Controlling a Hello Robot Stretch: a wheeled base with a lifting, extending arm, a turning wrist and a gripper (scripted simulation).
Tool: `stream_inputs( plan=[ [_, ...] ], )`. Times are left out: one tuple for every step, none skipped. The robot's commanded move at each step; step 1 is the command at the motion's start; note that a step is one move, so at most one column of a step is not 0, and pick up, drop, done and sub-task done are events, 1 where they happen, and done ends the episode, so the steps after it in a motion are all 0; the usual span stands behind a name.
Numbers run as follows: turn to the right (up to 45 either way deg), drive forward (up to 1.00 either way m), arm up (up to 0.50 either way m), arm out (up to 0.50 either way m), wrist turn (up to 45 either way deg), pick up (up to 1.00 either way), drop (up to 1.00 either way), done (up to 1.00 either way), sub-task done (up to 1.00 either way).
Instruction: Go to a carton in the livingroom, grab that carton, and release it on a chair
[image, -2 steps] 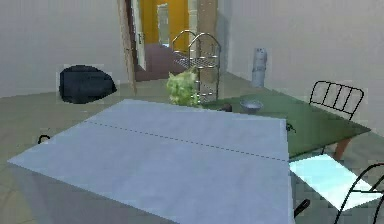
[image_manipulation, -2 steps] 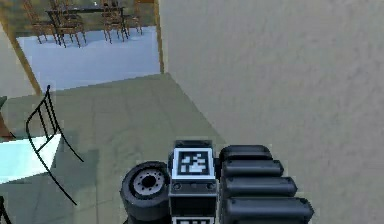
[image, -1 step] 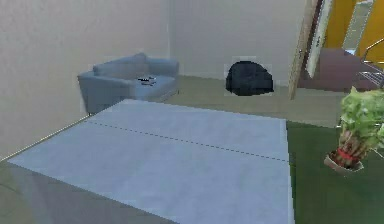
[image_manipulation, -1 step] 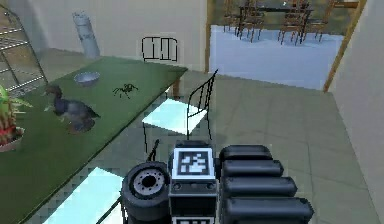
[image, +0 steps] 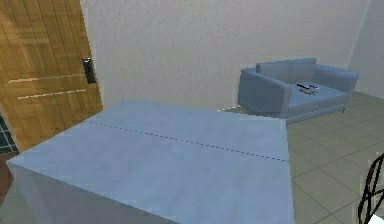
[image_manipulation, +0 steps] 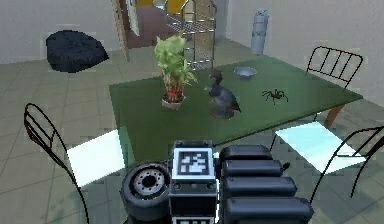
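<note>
Looking for the carton | small thing (image: 308, 87) on far right sofa (image: 265, 95) may be it | gripper (image_manipulation: 148, 188) near, cannot tell if it holds anything | next: check if the big blue box close ahead is the carton

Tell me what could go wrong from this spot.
1. The broad pale blue flat surface lies close ahead; it hides the floor ahead.
2. The black wire chair with pale blue seat stands close by; turning may clip it.
3. The small dark-and-white thing on the blue sofa may not be the carton.
</note>
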Motion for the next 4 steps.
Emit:
stream_inputs(
  plan=[
    [0.0,0.00,0.00,0.44,0.0,0.00,0.00,0.00,0.00],
    [0.0,0.00,0.00,0.00,45.0,0.00,0.00,0.00,0.00],
    [0.0,0.00,0.00,0.00,45.0,0.00,0.00,0.00,0.00],
    [0.0,0.00,0.00,0.00,45.0,0.00,0.00,0.00,0.00]
  ],
)
